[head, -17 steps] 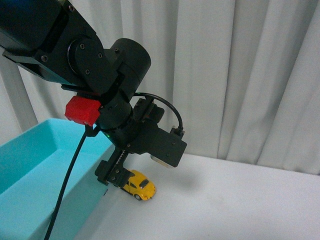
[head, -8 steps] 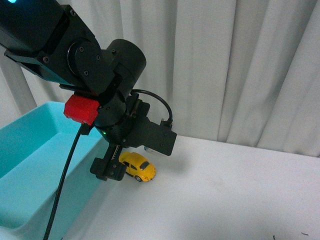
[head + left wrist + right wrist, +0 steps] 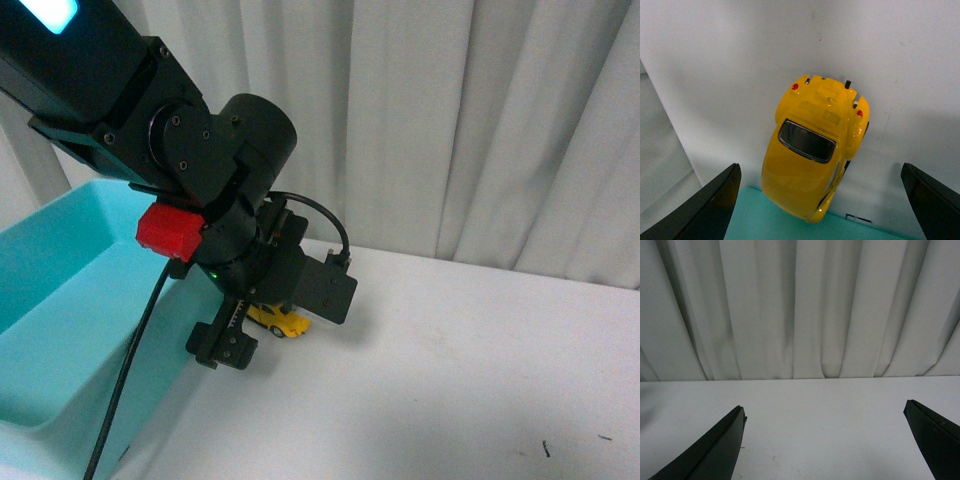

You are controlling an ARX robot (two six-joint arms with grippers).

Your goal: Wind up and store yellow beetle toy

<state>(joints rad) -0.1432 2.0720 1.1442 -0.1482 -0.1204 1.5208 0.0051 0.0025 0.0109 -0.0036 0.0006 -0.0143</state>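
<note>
The yellow beetle toy [image 3: 283, 322] stands on the white table beside the turquoise bin, mostly hidden behind my left arm in the front view. In the left wrist view the yellow beetle toy [image 3: 816, 147] lies between my spread fingers, its nose touching the bin's edge. My left gripper [image 3: 822, 200] is open, just above the toy. Its lower black finger [image 3: 225, 345] shows in the front view. My right gripper [image 3: 825, 440] is open and empty over bare table; it is out of the front view.
A turquoise bin [image 3: 60, 330] stands at the left; its rim [image 3: 790, 220] shows in the left wrist view. A white curtain [image 3: 450, 130] hangs behind the table. A black cable [image 3: 130, 380] hangs from my left arm over the bin.
My left arm has come down and forward over the toy, which it now hides more. The toy has not moved on the table.
</note>
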